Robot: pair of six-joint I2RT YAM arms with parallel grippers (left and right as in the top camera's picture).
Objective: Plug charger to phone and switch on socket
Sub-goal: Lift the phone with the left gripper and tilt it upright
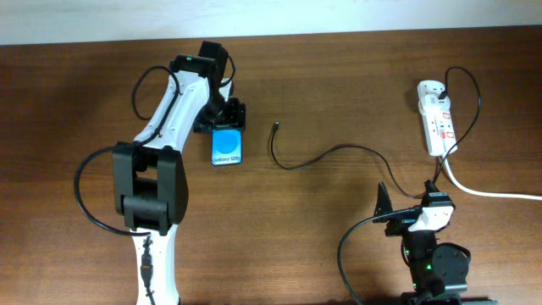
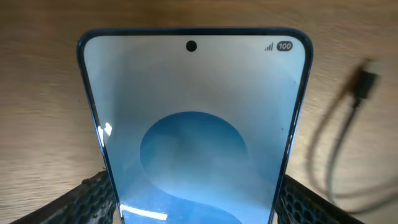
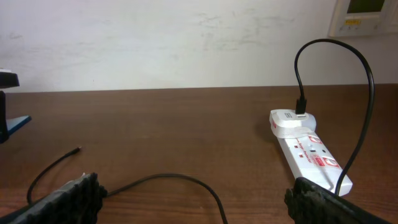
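The phone (image 1: 227, 147) is held above the left part of the surface (image 1: 322, 246), screen up and lit. Its middle is between the fingers of the left hand (image 1: 222, 119), whose pads (image 2: 93, 196) look pressed on its 2 long edges. The charger (image 1: 339, 150) trails from the socket (image 1: 437, 119) across the surface, and its plug tip (image 1: 276, 127) lies free near the phone's right side. The right hand (image 3: 193, 183) stands wide and empty, well apart from that tip. The camera-hole end points away from the left hand, and the port end sticks out of the grip too, free. The likely trouble is that a push there could skew the phone. Only the left wrist view shows pad contact, only the overhead shows the cable's whole run, and the right wrist view best shows the cable seated at the socket's end.
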